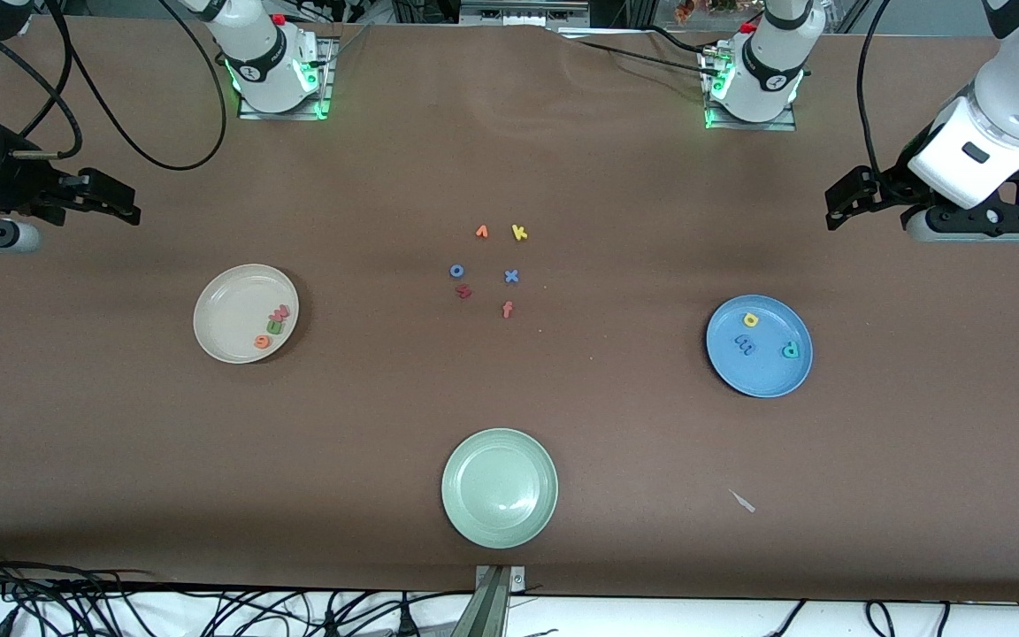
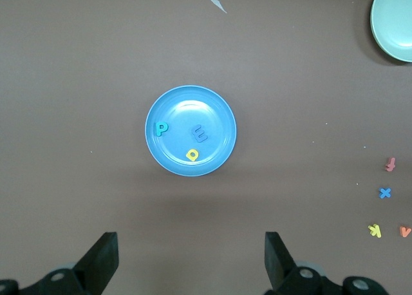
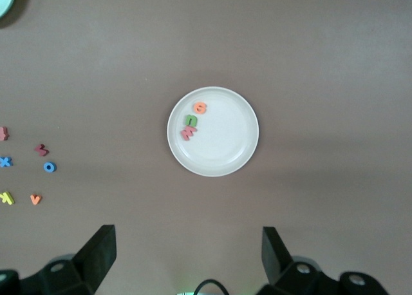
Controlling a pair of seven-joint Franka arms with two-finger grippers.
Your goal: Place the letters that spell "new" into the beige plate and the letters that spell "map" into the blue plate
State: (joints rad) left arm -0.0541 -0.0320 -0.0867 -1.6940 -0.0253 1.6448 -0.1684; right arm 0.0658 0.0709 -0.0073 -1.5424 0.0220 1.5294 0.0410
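Observation:
The beige plate (image 1: 228, 305) (image 3: 222, 150) holds the green n (image 1: 274, 326) (image 3: 192, 120), the orange e (image 1: 263, 341) (image 3: 200, 107) and the pinkish-red w (image 1: 281, 311) (image 3: 188, 133). On the blue plate (image 1: 766, 373) (image 2: 187, 107) lie the blue E (image 1: 744, 343) (image 2: 201, 134), the yellow D (image 1: 750, 319) (image 2: 192, 155) and the teal p (image 1: 791, 350) (image 2: 160, 128). My right gripper (image 1: 122, 202) (image 3: 188, 247) hangs open and empty over the bare table at its arm's end. My left gripper (image 1: 838, 205) (image 2: 191, 250) hangs the same way at the other end.
A pale green plate (image 1: 499, 522) sits near the front edge. Several loose letters lie mid-table: orange one (image 1: 481, 232), yellow k (image 1: 519, 232), blue o (image 1: 456, 271), blue x (image 1: 511, 276), dark red h (image 1: 464, 291), orange-red f (image 1: 507, 309). A paper scrap (image 1: 742, 501) lies nearer the camera than the blue plate.

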